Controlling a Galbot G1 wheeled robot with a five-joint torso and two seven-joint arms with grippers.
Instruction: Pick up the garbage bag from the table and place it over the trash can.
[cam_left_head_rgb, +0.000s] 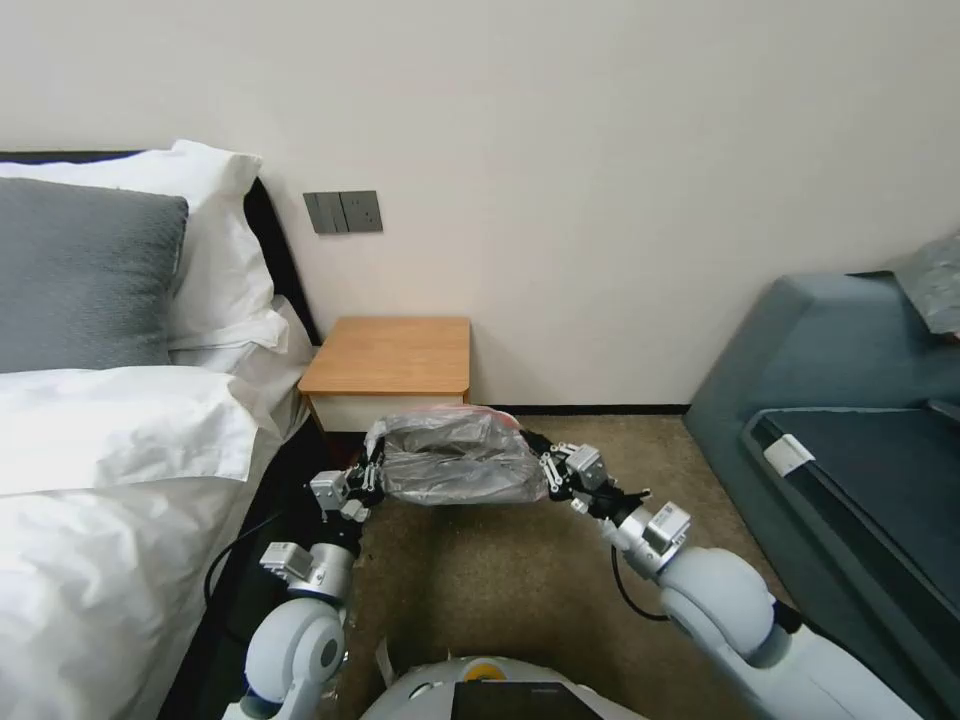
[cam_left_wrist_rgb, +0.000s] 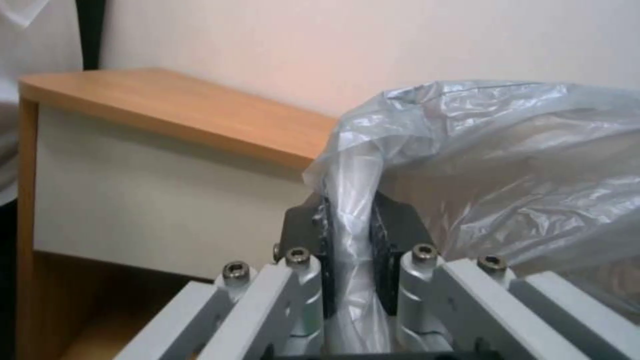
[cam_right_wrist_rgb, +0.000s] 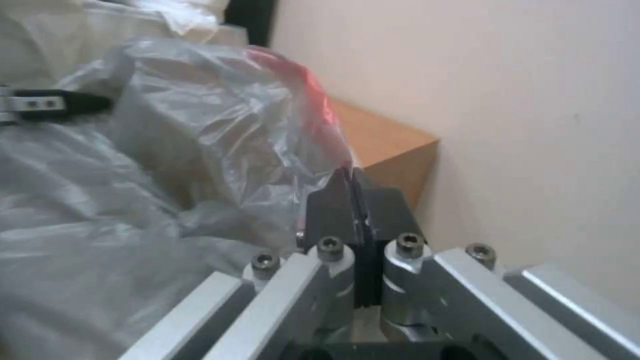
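L gripper (cam_left_head_rgb: 372, 468): clamped on garbage bag (cam_left_head_rgb: 455, 455) edge; plastic pinched btwn its pads (cam_left_wrist_rgb: 320, 235).
R gripper (cam_left_head_rgb: 541, 465): clenched on bag's opposite side, right by the pink edge (cam_right_wrist_rgb: 319, 107).
Bag: held off the floor, stretched btwn both grippers, mouth spread.
Table (cam_left_head_rgb: 390, 356): just beyond the grippers, vs wall; top bare.
Bed (cam_left_head_rgb: 110, 470): beside L arm.
Sofa (cam_left_head_rgb: 860, 400): well off R arm's side.

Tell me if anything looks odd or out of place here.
Nothing stands out. The crinkly translucent grey plastic garbage bag hangs stretched open between the left gripper and right gripper, both shut on its edges, in front of the orange-brown wooden nightstand.
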